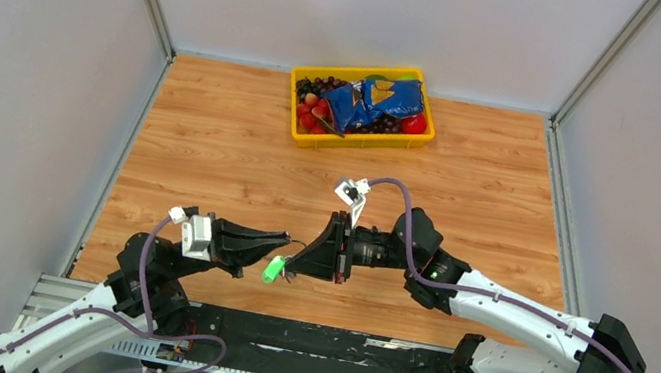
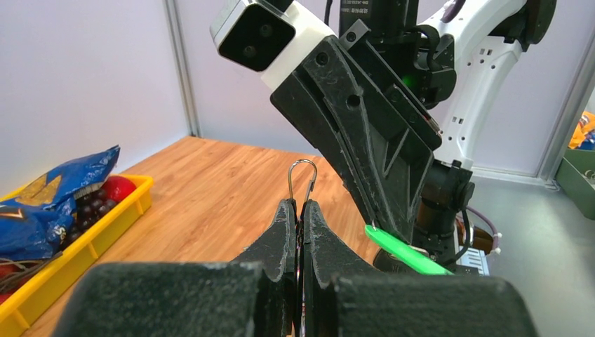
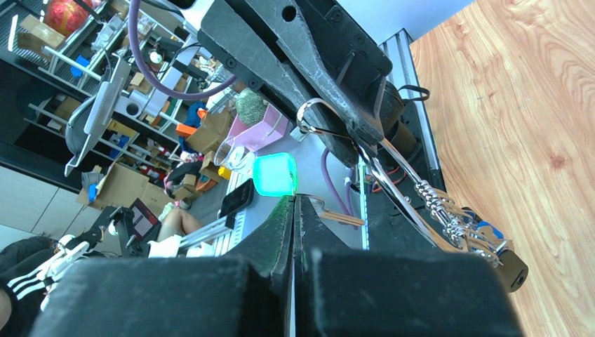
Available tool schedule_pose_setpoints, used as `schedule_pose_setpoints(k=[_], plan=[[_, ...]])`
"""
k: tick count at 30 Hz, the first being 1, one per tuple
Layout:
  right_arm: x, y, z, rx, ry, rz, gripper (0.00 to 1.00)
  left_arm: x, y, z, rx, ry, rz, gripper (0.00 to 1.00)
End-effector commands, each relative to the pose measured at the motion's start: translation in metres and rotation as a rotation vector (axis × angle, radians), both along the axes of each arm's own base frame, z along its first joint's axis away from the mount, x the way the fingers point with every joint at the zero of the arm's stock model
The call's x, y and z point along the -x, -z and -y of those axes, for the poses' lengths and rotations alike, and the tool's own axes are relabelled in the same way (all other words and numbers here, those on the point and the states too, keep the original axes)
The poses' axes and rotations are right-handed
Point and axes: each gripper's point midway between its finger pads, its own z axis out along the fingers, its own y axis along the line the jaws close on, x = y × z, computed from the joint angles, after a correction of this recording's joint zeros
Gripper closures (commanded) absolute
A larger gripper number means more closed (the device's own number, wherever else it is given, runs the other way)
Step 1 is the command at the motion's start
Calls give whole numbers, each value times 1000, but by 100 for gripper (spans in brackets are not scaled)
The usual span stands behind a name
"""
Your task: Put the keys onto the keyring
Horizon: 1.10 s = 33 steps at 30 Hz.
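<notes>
Near the front edge, left gripper (image 2: 298,208) pinches the keyring (image 2: 302,161), right gripper (image 3: 293,202) the green-tagged key (image 3: 273,174). Misaligned, the key may slip.

Extends the left arm from 7 o'clock, forearm high over the tabletop, with the left hand (image 1: 285,239) pointing toward 3 o'clock and clamped tight on the keyring (image 2: 303,162). Extends the right arm from 4 o'clock, elbow folded and wrist roughly level, with the right hand (image 1: 292,266) pointing toward 9 o'clock and pinched closed on the green-tagged key (image 3: 273,174). Meets nearly tip to tip above the near middle of the tabletop, right hand tip toward 5 o'clock of the left.
</notes>
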Motion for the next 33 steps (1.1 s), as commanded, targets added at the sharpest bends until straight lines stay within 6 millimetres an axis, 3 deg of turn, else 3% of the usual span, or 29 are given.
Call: schedule_pose_setpoints(k=[1, 11, 33], plan=[[-2, -21, -4, -47, 6, 57, 100, 5, -20, -6, 51, -2, 53, 99], [-6, -37, -11, -74, 10, 50, 100, 16, -21, -3, 49, 55, 79, 100], [-9, -38, -2, -68, 52, 29, 100, 30, -26, -3, 66, 118, 117, 100]])
